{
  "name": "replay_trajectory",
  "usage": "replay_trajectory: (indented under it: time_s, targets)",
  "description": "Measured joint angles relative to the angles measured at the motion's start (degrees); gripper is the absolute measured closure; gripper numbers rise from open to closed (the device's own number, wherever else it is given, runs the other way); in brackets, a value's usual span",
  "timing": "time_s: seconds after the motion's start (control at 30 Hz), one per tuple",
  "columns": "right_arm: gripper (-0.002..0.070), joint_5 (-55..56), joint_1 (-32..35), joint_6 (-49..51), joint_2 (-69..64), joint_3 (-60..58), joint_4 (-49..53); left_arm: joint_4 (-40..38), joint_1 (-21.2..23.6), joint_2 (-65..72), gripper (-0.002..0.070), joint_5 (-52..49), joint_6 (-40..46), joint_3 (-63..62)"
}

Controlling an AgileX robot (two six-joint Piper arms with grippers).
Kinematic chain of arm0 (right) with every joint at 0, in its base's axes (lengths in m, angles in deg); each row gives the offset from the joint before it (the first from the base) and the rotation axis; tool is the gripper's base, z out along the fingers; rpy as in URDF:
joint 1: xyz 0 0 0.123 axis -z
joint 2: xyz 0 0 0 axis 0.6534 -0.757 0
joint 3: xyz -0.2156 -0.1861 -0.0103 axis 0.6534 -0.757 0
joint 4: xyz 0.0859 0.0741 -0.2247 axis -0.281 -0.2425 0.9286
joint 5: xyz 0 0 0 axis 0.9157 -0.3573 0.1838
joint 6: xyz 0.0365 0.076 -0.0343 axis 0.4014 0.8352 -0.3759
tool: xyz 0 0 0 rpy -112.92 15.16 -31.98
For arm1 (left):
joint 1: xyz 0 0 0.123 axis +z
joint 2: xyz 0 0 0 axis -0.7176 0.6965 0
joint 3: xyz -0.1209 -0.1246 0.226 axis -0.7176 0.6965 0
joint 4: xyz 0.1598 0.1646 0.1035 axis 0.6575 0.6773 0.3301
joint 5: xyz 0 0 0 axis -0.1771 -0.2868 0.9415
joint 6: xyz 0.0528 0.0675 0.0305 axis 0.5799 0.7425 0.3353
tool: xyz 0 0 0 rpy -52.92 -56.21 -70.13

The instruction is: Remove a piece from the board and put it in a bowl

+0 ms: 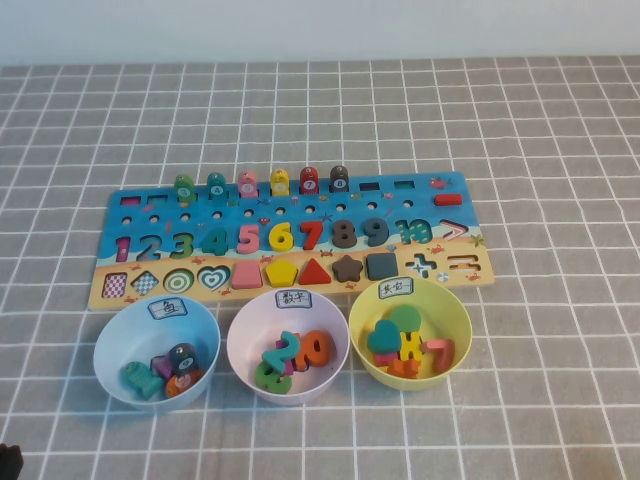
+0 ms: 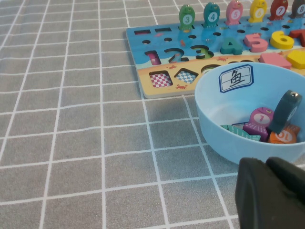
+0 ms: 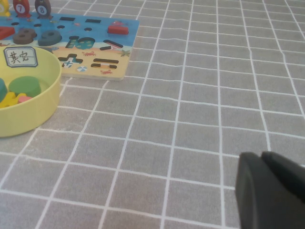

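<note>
Tools first: we see our right tool (image 3: 272, 191) pressed together, cut off at the frame's edge, low over the bare counter (image 3: 190, 119). Our left tool (image 2: 271, 193), likewise together, sits beside the blue bowl (image 2: 214, 124). The red bar (image 1: 448, 199) lies on the board (image 1: 150, 205), apart from the yellow bowl (image 1: 455, 310).

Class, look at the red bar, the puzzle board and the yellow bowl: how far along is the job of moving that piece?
Not begun: red bar sits on the board. Yellow bowl holds other pieces. In hand: nothing; left hand and right hand parked shut. Left: grasp, carry, drop.
</note>
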Motion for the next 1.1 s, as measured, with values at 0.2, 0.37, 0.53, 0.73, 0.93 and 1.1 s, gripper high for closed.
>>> replay_trajectory:
  time_s: [0.2, 0.37, 0.53, 0.73, 0.93, 1.1]
  targets:
    - [0.0694, 0.00, 0.00, 0.00, 0.00, 0.00, 0.00, 0.00, 0.00, 0.00, 0.0679, 0.00, 0.00, 0.00]
    - [0.0694, 0.00, 0.00, 0.00, 0.00, 0.00, 0.00, 0.00, 0.00, 0.00, 0.0679, 0.00, 0.00, 0.00]
    - [0.0694, 0.00, 0.00, 0.00, 0.00, 0.00, 0.00, 0.00, 0.00, 0.00, 0.0679, 0.00, 0.00, 0.00]
    - [0.0694, 0.00, 0.00, 0.00, 0.00, 0.00, 0.00, 0.00, 0.00, 0.00, 0.0679, 0.00, 0.00, 0.00]
    - [0.0694, 1.10, 0.00, 0.00, 0.00, 0.00, 0.00, 0.00, 0.00, 0.00, 0.0679, 0.00, 0.00, 0.00]
    - [0.0694, 5.91, 0.00, 0.00, 0.00, 0.00, -8.25, 0.00, 0.00, 0.00, 0.0679, 0.00, 0.00, 0.00]
